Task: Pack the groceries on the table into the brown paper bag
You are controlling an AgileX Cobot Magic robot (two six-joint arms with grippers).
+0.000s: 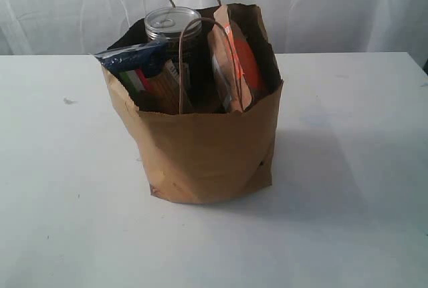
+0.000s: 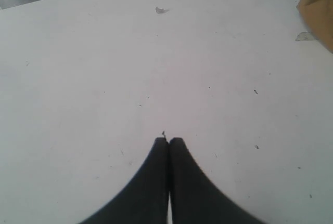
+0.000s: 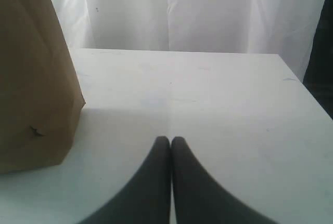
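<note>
Brown paper bag (image 3: 31, 78) | near right jaws (not touching) | left jaws, right jaws pressed together

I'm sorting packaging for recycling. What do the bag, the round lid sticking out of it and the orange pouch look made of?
Bag: kraft paper, matte brown, creased sides and a crumpled rim.
Lid: probably metal, shiny with ring-shaped reflections.
Pouch: foil or plastic film, glossy with sharp folds. I cannot tell which.

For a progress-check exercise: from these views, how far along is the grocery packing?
Done: the jar, spaghetti pack and pouch stand in the brown paper bag; no groceries show on the table. In hand: nothing; left gripper and right gripper are shut and empty. Left: likely nothing; other items are hidden.
</note>
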